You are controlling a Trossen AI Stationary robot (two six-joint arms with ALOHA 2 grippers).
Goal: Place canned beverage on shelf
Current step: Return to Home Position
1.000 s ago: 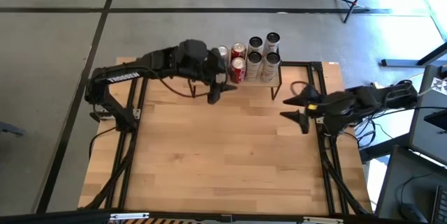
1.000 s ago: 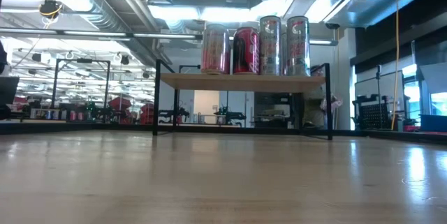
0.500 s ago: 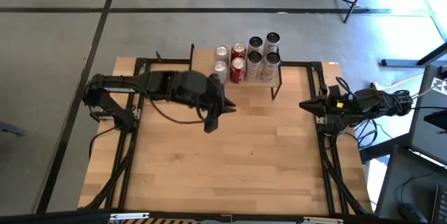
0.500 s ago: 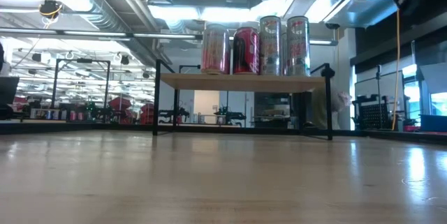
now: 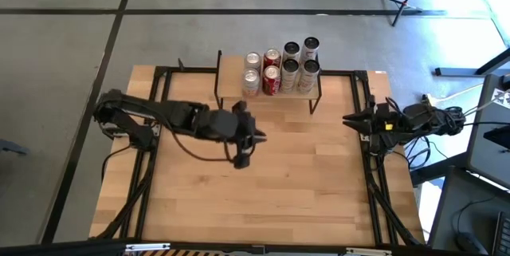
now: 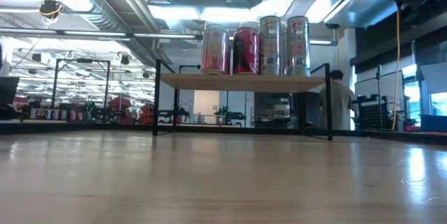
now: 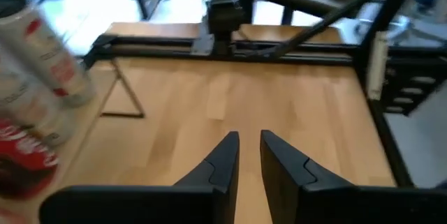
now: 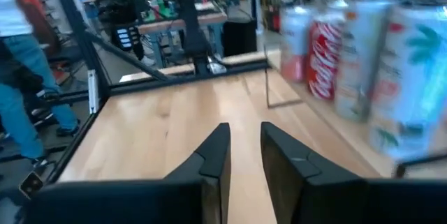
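Change: the left gripper point(image 5: 249, 146) has drawn back from the shelf point(image 5: 231, 76) to hang over the table point(image 5: 263, 200); the right gripper point(image 5: 349, 120) has pulled in to the table's right rail.
Left gripper: narrow gap between its fingers point(image 7: 222, 155), holding nothing.
Right gripper: likewise narrow, empty.
Cans point(image 5: 271, 76): eight, upright in two rows on the shelf, well beyond the left gripper, apart from both grippers.
Shelf: at the table's far edge.
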